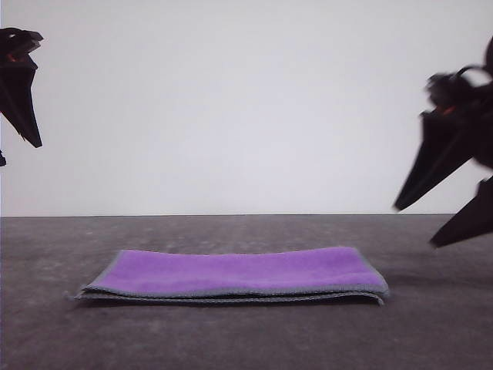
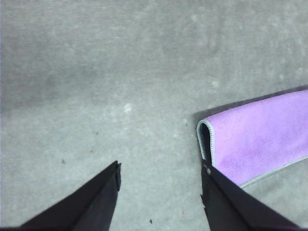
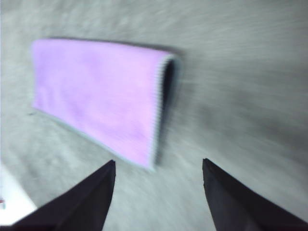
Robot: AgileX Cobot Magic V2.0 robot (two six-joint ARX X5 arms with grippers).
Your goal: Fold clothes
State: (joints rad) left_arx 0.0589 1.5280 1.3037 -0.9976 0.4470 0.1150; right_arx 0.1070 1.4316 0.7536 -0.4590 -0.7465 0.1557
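Note:
The clothes are one purple cloth [image 1: 239,274] with a light grey hem, lying folded into a flat strip in the middle of the grey table. Its folded end appears in the left wrist view [image 2: 262,132] and the right wrist view [image 3: 101,96]. My left gripper [image 1: 15,100] hangs high at the far left, well above and away from the cloth. In its wrist view the left gripper [image 2: 160,175] is open and holds nothing. My right gripper [image 1: 420,223] is raised at the far right, blurred. The right gripper [image 3: 159,171] is open and holds nothing.
The grey table surface [image 1: 246,339] runs back to a plain white wall [image 1: 231,100]. A white patch [image 3: 12,202] shows at the corner of the right wrist view.

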